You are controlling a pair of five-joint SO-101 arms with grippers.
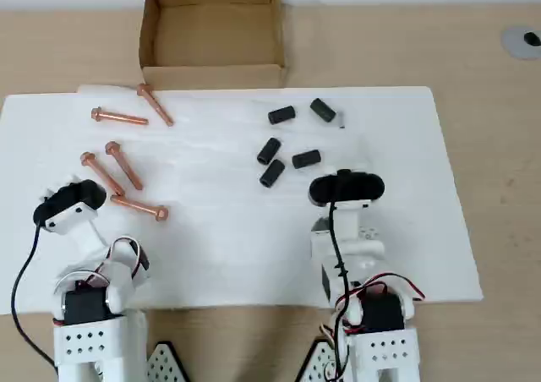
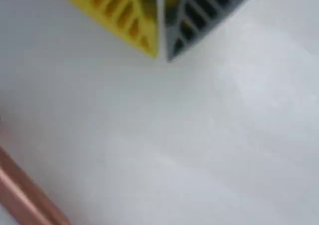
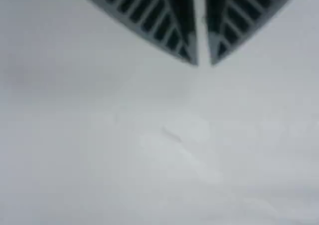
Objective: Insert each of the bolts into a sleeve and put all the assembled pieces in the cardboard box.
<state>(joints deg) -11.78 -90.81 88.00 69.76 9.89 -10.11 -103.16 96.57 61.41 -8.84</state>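
Note:
Several copper bolts [image 1: 123, 164] lie on the left part of the white mat [image 1: 220, 247], one of them [image 1: 139, 206] close to the left arm [image 1: 72, 206]. Several black sleeves [image 1: 272, 173] are scattered right of centre, just beyond the right arm [image 1: 347, 188]. The open cardboard box [image 1: 150, 27] stands past the mat's far edge. My left gripper [image 2: 162, 56], with one yellow and one dark finger, is shut over bare mat, and a copper bolt shaft [image 2: 22, 192] lies off to one side of it. My right gripper [image 3: 202, 63] is shut with nothing in it, over bare mat.
The mat lies on a wooden table [image 1: 499, 128]. A grey round fitting [image 1: 520, 41] sits at the table's far right. Both arm bases stand at the near edge, with a stretch of bare mat between them.

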